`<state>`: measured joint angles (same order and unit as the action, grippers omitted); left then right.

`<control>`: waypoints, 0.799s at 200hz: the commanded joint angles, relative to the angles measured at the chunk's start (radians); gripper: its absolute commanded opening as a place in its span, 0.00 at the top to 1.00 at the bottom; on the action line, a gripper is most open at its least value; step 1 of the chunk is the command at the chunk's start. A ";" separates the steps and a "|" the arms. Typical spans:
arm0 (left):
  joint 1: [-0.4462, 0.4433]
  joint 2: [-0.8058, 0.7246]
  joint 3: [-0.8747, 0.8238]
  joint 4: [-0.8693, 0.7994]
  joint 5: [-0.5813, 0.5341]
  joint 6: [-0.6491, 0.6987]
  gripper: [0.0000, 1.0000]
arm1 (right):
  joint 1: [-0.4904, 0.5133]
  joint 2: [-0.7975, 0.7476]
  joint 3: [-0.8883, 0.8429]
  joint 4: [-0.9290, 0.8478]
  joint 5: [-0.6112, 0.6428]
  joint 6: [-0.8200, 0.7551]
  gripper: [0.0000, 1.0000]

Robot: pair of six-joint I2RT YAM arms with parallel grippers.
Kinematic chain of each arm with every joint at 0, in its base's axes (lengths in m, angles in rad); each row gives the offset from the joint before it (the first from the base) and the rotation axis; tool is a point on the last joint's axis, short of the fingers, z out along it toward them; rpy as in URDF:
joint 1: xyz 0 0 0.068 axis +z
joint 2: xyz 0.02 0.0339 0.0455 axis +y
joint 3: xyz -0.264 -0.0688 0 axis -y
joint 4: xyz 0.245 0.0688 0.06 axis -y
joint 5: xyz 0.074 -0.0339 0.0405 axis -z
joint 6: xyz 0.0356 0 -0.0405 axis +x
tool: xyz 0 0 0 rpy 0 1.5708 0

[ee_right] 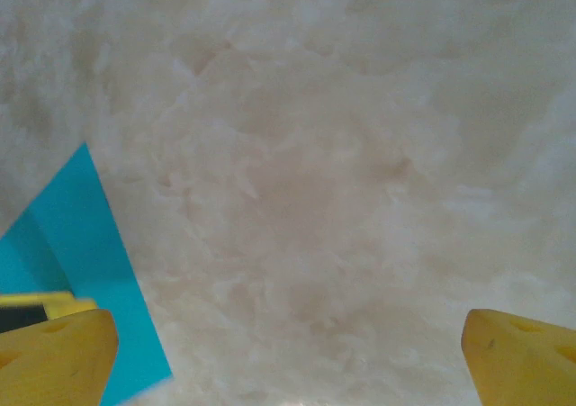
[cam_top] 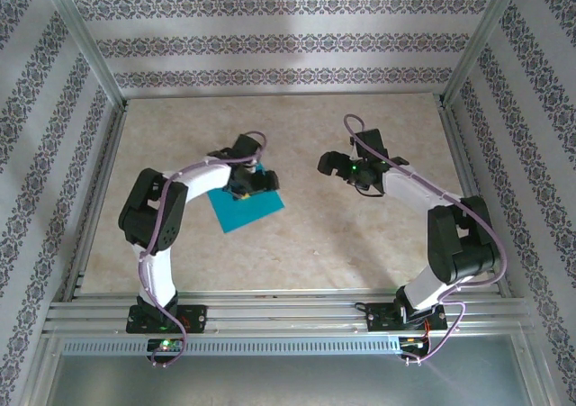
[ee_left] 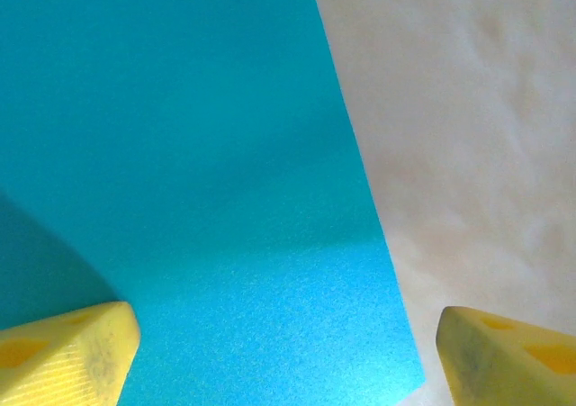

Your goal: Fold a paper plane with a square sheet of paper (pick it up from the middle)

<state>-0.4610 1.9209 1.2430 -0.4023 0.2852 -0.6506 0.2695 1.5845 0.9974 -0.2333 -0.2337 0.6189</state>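
Observation:
The square sheet of paper (cam_top: pixel 247 210) is teal-blue and lies flat and uncreased on the beige table, left of centre. My left gripper (cam_top: pixel 245 184) hovers over its far part, open. In the left wrist view the sheet (ee_left: pixel 180 172) covers the left side. That gripper (ee_left: pixel 288 361) straddles the sheet's right edge, with one yellow fingertip (ee_left: pixel 63 359) over the paper and the other over bare table. My right gripper (cam_top: pixel 335 165) stands open to the right of the sheet, above bare table. In the right wrist view a corner of the sheet (ee_right: pixel 76 244) shows at the left, beside that gripper (ee_right: pixel 288 361).
The marbled beige table (cam_top: pixel 360 244) is fenced by aluminium rails on the left (cam_top: pixel 97 190), right (cam_top: pixel 468 172) and front (cam_top: pixel 288 314), with patterned walls behind. Both arm bases sit on the front rail.

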 commanded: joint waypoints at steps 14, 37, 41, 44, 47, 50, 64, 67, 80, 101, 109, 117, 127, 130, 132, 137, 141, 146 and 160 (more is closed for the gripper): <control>-0.169 -0.018 -0.109 -0.033 0.035 -0.195 0.12 | -0.030 -0.123 -0.076 -0.023 0.038 0.054 0.05; -0.251 -0.036 -0.131 -0.017 0.033 -0.241 0.12 | -0.029 -0.193 -0.135 -0.034 0.058 0.071 0.06; -0.257 -0.038 -0.126 -0.024 0.032 -0.238 0.12 | -0.030 -0.203 -0.142 -0.036 0.060 0.072 0.07; -0.260 -0.040 -0.120 -0.032 0.031 -0.234 0.12 | -0.030 -0.209 -0.147 -0.039 0.060 0.073 0.07; -0.262 -0.042 -0.113 -0.040 0.027 -0.228 0.12 | -0.029 -0.214 -0.151 -0.039 0.060 0.073 0.08; -0.263 -0.045 -0.106 -0.047 0.024 -0.224 0.12 | -0.030 -0.221 -0.154 -0.041 0.061 0.070 0.08; -0.262 -0.073 -0.063 -0.088 0.010 -0.194 0.12 | -0.027 -0.231 -0.148 -0.068 0.051 0.045 0.10; -0.262 -0.084 -0.053 -0.097 0.003 -0.188 0.11 | -0.026 -0.231 -0.143 -0.075 0.045 0.037 0.11; -0.259 -0.139 -0.031 -0.117 -0.027 -0.176 0.09 | -0.008 -0.213 -0.113 -0.111 0.011 -0.007 0.14; -0.220 -0.231 -0.081 -0.108 -0.059 -0.211 0.08 | 0.062 -0.136 -0.054 -0.158 -0.041 -0.045 0.22; -0.193 -0.267 -0.121 -0.101 -0.068 -0.233 0.08 | 0.101 -0.100 -0.036 -0.154 -0.057 -0.040 0.26; -0.162 -0.303 -0.167 -0.090 -0.072 -0.251 0.08 | 0.145 -0.060 -0.019 -0.142 -0.070 -0.030 0.30; -0.122 -0.349 -0.217 -0.081 -0.073 -0.264 0.08 | 0.199 -0.010 0.008 -0.127 -0.084 -0.014 0.36; -0.110 -0.362 -0.230 -0.080 -0.075 -0.268 0.08 | 0.214 0.008 0.017 -0.124 -0.088 -0.007 0.38; -0.102 -0.370 -0.240 -0.080 -0.076 -0.269 0.08 | 0.225 0.017 0.021 -0.122 -0.089 -0.005 0.39; -0.086 -0.394 -0.259 -0.081 -0.082 -0.273 0.08 | 0.249 0.043 0.038 -0.116 -0.093 0.006 0.40; -0.073 -0.412 -0.274 -0.082 -0.084 -0.275 0.07 | 0.267 0.063 0.047 -0.110 -0.092 0.014 0.41; -0.058 -0.434 -0.290 -0.085 -0.089 -0.276 0.07 | 0.286 0.088 0.062 -0.102 -0.095 0.026 0.43; -0.022 -0.484 -0.326 -0.098 -0.106 -0.279 0.06 | 0.326 0.152 0.093 -0.083 -0.111 0.057 0.47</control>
<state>-0.5320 1.5024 0.9817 -0.4576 0.2237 -0.8902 0.5316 1.6558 1.0340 -0.3340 -0.2966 0.6250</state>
